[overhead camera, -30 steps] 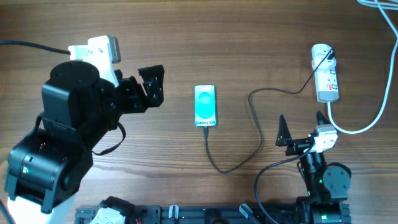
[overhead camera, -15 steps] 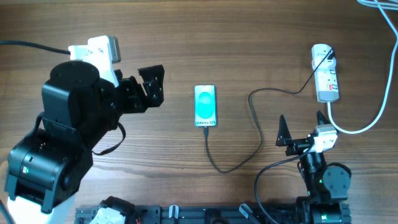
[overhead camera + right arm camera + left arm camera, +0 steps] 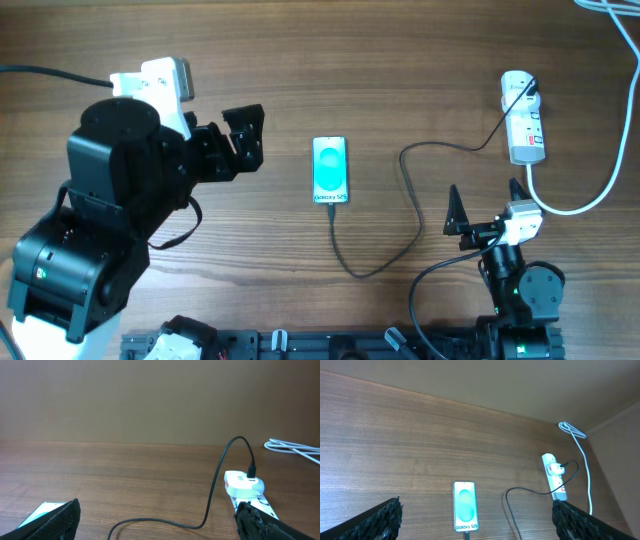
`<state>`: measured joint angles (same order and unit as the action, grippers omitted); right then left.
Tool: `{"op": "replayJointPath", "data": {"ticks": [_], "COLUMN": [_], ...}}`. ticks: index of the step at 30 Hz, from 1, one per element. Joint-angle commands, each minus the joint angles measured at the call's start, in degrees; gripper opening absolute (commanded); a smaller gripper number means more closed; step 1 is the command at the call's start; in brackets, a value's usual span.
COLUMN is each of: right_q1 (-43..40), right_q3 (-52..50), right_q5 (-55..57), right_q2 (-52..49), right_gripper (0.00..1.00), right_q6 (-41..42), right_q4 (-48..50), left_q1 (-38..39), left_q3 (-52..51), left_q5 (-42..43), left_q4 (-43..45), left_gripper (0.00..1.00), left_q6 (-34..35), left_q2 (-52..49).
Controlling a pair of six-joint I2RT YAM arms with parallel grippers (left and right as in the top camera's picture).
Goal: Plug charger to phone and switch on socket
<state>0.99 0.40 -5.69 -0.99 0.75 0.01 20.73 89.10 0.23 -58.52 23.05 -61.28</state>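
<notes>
The phone (image 3: 331, 170) lies flat in the middle of the table, cyan screen up, white strip toward the front; it also shows in the left wrist view (image 3: 465, 512) and partly in the right wrist view (image 3: 40, 510). The charger cable (image 3: 415, 215) runs from the socket (image 3: 524, 130) in a loop to the phone's near end, where its tip sits at the phone's port (image 3: 466, 535). The socket also shows in both wrist views (image 3: 555, 476) (image 3: 247, 491). My left gripper (image 3: 243, 135) is open, left of the phone. My right gripper (image 3: 485, 208) is open, in front of the socket.
A thick white cord (image 3: 600, 190) runs from the socket's near end out to the right edge and up to the far right corner (image 3: 580, 455). The table is brown wood. Black fixtures line the front edge (image 3: 330, 345).
</notes>
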Motion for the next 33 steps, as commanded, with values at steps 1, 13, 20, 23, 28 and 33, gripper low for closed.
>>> {"op": "replayJointPath", "data": {"ticks": [1,13,20,23,28,33], "right_q1": [0.11,0.11,0.11,0.11,0.11,0.11], "right_q3": [-0.11,-0.11,-0.11,-0.11,-0.11,-0.11], "right_q5": [1.05,1.05,1.05,1.07,1.05,1.05], "right_q2": [0.42,0.42,0.42,0.42,0.42,0.42], "right_gripper": [1.00,1.00,1.00,1.00,1.00,1.00], "right_q6": [-0.61,-0.61,-0.61,-0.59,-0.59,-0.61], "right_q4": [0.13,0.13,0.13,0.13,0.13,0.13], "left_q1": [-0.02,0.17,0.02,-0.92,-4.46,-7.06], "left_q3": [0.17,0.17,-0.09,-2.25,-10.64,-24.15], "left_q5": [-0.79,-0.79,-0.31,-0.31,0.02,10.80], "left_q4": [0.09,-0.79,-4.11,-4.07,-0.26,14.60], "left_gripper": [1.00,1.00,1.00,1.00,1.00,1.00], "left_q6": [-0.13,-0.15,-0.13,-0.17,-0.37,-9.68], "left_q2": [-0.13,-0.13,-0.11,0.72,5.25,13.57]}}
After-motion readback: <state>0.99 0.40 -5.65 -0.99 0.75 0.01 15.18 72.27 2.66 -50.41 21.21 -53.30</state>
